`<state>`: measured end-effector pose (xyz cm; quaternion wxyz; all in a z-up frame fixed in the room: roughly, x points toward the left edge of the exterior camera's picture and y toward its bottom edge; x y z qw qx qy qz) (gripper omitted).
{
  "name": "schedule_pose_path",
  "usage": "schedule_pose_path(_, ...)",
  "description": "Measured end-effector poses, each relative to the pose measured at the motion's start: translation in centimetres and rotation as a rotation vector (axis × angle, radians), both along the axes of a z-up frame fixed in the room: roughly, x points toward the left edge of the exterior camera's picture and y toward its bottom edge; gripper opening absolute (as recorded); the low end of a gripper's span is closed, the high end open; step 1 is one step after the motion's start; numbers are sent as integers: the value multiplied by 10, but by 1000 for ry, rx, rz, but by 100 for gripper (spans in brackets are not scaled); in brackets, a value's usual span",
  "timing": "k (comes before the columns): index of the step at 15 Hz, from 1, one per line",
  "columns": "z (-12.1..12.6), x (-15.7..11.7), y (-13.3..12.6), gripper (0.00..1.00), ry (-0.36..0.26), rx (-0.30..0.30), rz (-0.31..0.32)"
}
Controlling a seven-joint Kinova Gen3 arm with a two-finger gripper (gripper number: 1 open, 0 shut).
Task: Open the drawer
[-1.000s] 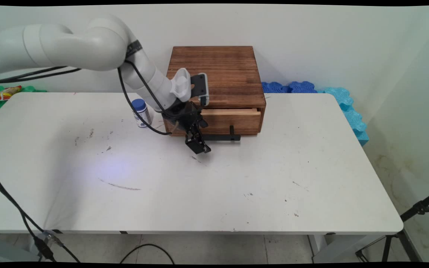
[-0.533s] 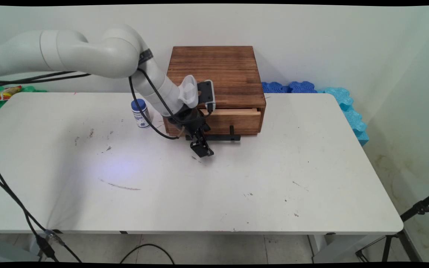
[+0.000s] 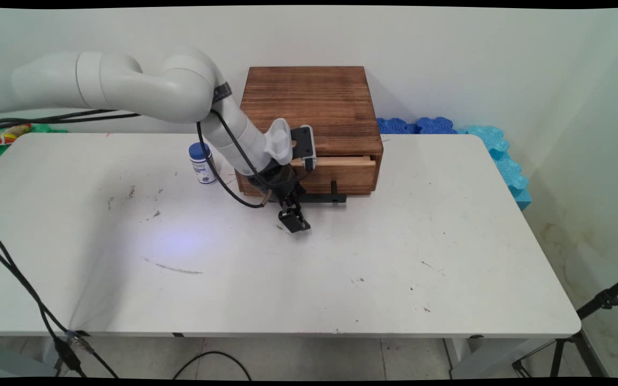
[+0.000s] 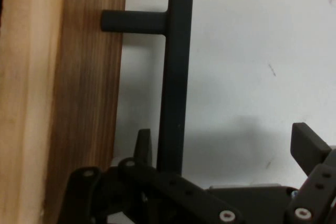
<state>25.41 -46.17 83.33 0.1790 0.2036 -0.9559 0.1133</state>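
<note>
A dark wooden box [image 3: 309, 107] stands at the back of the white table [image 3: 287, 268], with a paler drawer [image 3: 336, 171] in its front face, slightly out. A black bar handle [image 3: 322, 198] runs along the drawer front. My gripper [image 3: 294, 221] hangs low just in front of the handle's left end. In the hand view the handle [image 4: 173, 77] rises between the spread fingers [image 4: 307, 145], close to the left one, with the drawer front [image 4: 79, 77] at the left. The gripper is open and holds nothing.
A small white bottle with a blue cap [image 3: 201, 163] stands left of the box, behind the arm. Blue foam pieces [image 3: 448, 128] lie at the table's back right edge. A tripod leg [image 3: 593, 311] stands off the right corner.
The arm has moved right and down, bringing the gripper closer to the table in front of the handle's left end. The drawer and bottle have not moved.
</note>
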Motion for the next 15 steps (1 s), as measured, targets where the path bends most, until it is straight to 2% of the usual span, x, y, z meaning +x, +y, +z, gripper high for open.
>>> schedule_pose_path(15,-13,-13,10,100,-16,15,-12)
